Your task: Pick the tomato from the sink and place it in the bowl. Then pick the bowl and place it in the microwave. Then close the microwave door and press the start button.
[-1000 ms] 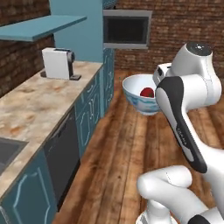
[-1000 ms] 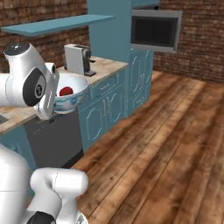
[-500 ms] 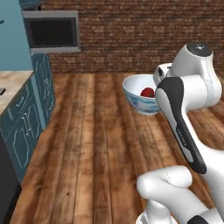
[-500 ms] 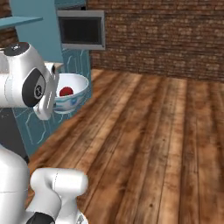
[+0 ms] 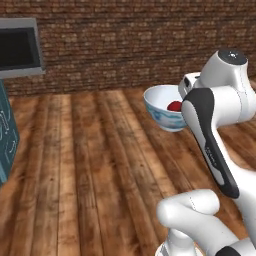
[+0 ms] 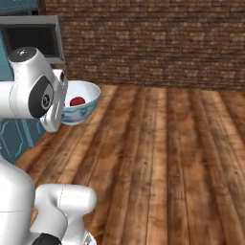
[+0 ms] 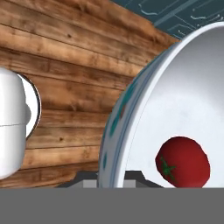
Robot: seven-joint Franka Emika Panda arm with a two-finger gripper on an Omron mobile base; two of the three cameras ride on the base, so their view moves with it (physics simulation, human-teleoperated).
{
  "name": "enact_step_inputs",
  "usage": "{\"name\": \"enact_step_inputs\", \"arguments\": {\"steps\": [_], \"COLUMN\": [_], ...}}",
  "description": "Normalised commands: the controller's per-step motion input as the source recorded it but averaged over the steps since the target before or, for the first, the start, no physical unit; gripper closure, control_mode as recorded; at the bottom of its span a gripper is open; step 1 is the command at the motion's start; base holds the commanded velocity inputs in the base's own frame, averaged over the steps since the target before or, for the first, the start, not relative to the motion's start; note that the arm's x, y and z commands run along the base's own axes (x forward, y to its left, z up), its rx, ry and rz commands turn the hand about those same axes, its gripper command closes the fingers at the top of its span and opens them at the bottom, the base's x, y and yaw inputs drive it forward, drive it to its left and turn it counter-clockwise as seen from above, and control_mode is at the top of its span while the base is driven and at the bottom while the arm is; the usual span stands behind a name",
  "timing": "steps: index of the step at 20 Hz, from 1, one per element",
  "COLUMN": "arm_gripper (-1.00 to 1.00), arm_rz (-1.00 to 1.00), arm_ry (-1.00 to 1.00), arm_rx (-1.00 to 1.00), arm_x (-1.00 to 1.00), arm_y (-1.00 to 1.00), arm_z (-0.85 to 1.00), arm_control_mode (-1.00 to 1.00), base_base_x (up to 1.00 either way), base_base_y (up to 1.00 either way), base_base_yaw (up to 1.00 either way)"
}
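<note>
so the tool (image 7: 111,186) is clamped on the rim of the bowl (image 5: 162,107), held up over the wood floor (image 5: 100,165), tomato (image 5: 174,106) sitting inside, microwave (image 5: 19,50) off at 10 o'clock

Even, bright rendered light
No glare or hard shadows; soft shading inside the bowl (image 7: 188,100); the brick wall (image 5: 125,45) looks slightly blurred and coarse.

A home kitchen: a built-in microwave (image 6: 29,40) sits framed by teal cabinets (image 5: 6,142), against a red brick wall (image 6: 153,43), above a wide plank wood floor (image 6: 158,158). All of it is rendered, not real.
</note>
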Motion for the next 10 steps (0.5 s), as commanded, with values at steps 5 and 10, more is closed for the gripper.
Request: {"name": "enact_step_inputs", "arguments": {"steps": [5,10], "arm_gripper": [1.0,1.0], "arm_rz": [0.0,0.0], "arm_ry": [0.0,0.0], "arm_rx": [0.0,0.0], "arm_x": [0.0,0.0], "arm_y": [0.0,0.0], "arm_z": [0.0,0.0], "arm_control_mode": [1.0,1.0], "base_base_x": [1.0,1.0], "base_base_y": [0.0,-0.06], "base_base_yaw": [-0.02,0.02]}}
